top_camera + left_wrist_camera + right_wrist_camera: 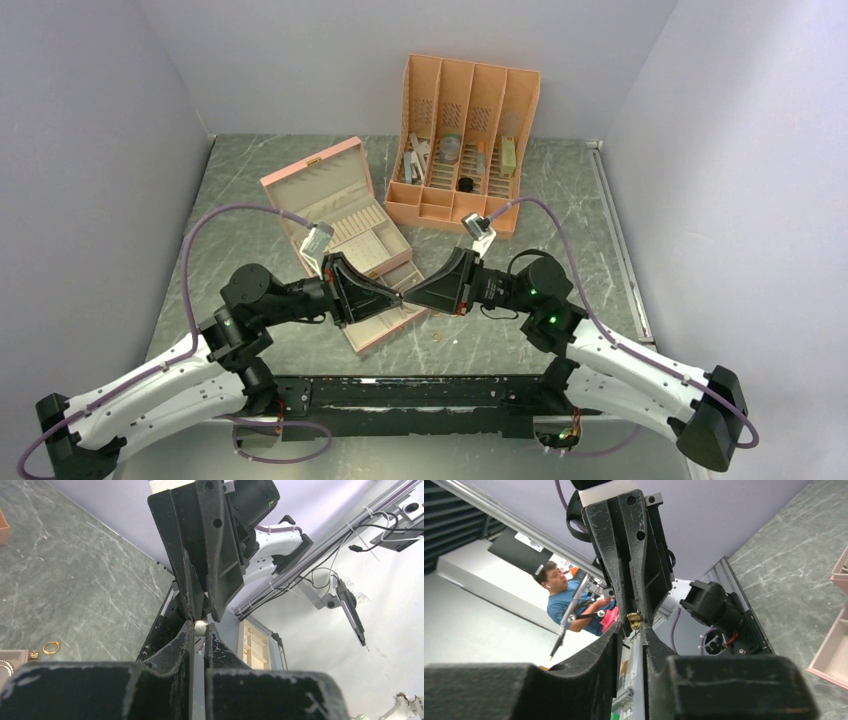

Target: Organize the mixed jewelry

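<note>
The 2 arms meet tip to tip over the near middle of the marbled green table (560,200). Just far-left of that meeting point stands an open pink jewellery box (315,180), and the left arm hides its near drawers from above. An orange slotted organizer (470,85) stands at the far edge, right of the box, with grey and black oddments (452,150) in its slots. In each wrist view the other gripper fills the middle and blocks most of the scene behind it. A person in a blue shirt (560,605) shows past the table edge in the right wrist view.

The left gripper (396,296) is pinched on a tiny pearly white and gold piece (633,620) at its very tips. The right gripper (412,298) points at it from the right with its fingers a narrow way apart, and the piece sits in that gap. I cannot tell whether those fingers touch it. The piece seems a little longer along the line of the fingers, with a wider gold cap and a thinner end. It is too small to be sure of its axis.

1 gold ring (437,339) lies flat on the table, near and slightly right of the tips and well below them. In the left wrist view a small gold bit (34,654) lies just beside it, toward the box.
</note>
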